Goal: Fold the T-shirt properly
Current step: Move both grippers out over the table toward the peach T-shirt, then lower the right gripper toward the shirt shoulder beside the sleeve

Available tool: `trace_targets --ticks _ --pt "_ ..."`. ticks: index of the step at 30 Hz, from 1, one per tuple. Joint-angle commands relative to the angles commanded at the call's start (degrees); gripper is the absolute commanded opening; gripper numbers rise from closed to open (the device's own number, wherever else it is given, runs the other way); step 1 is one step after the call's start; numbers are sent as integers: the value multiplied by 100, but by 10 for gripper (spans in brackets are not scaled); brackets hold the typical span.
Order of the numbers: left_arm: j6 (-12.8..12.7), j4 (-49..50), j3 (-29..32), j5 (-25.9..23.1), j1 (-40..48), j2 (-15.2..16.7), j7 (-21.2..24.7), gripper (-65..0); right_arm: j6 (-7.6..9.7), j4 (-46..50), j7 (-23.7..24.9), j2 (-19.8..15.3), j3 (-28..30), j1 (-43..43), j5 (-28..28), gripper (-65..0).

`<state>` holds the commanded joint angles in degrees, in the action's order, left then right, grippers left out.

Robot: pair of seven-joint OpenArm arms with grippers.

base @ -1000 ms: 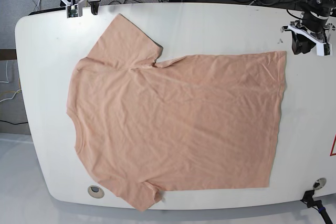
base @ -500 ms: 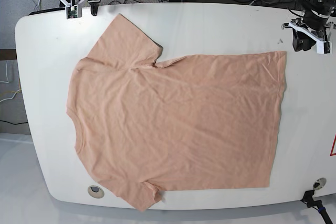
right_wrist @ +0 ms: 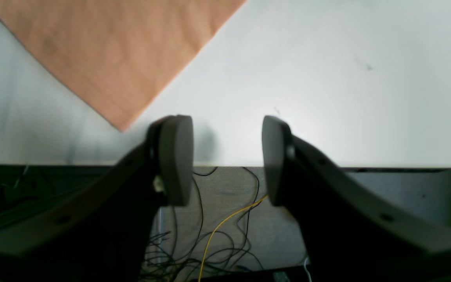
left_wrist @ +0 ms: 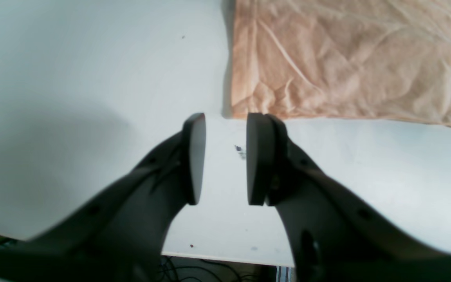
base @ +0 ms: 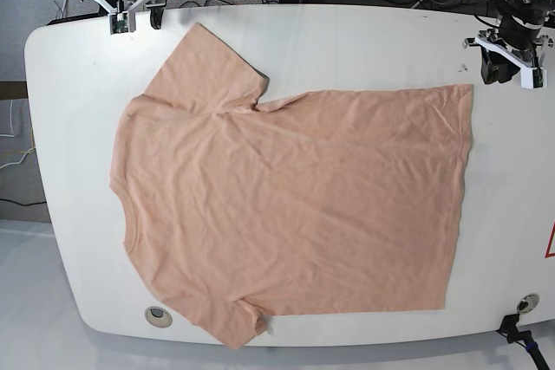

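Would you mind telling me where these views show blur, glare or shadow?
Left wrist view: left claw blurred up close, T-shirt wrinkles fairly sharp, soft shadow left. Right wrist view: right claw soft, glare on table. Base view: even light, sharp.

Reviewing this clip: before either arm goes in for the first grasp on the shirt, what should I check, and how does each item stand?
1. T-shirt lies flat, unfolded: ok.
2. Left gripper open, empty: ok.
3. Right gripper open, empty: ok.
4. Left gripper near hem corner but not over it: ok.
5. Right gripper near sleeve tip, off the cloth: ok.
6. Lower sleeve overhangs table edge: cannot tell.
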<state>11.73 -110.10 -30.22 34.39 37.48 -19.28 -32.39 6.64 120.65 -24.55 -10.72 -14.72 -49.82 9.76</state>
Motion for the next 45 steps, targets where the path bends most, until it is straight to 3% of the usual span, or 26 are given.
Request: trace_targets --ticks 23,24,28,31,45 --pt "36 115 17 1 18 -11 29 -475 50 -358 -51 -12 265 516 2 -373" --pt "-30 67 7 -8 -37 19 8 -485 148 -392 -18 -9 200 426 162 -373" --pt "-16 98 5 -27 -41 40 12 -485 171 -305 -55 -174 193 275 952 -378" --pt "-17 89 6 -11 -52 43 22 -486 188 -259 -70 -246 210 235 1147 -380" --pt "0 76 6 -5 -41 64 -19 -488 153 -338 -67 -160 336 420 840 -384"
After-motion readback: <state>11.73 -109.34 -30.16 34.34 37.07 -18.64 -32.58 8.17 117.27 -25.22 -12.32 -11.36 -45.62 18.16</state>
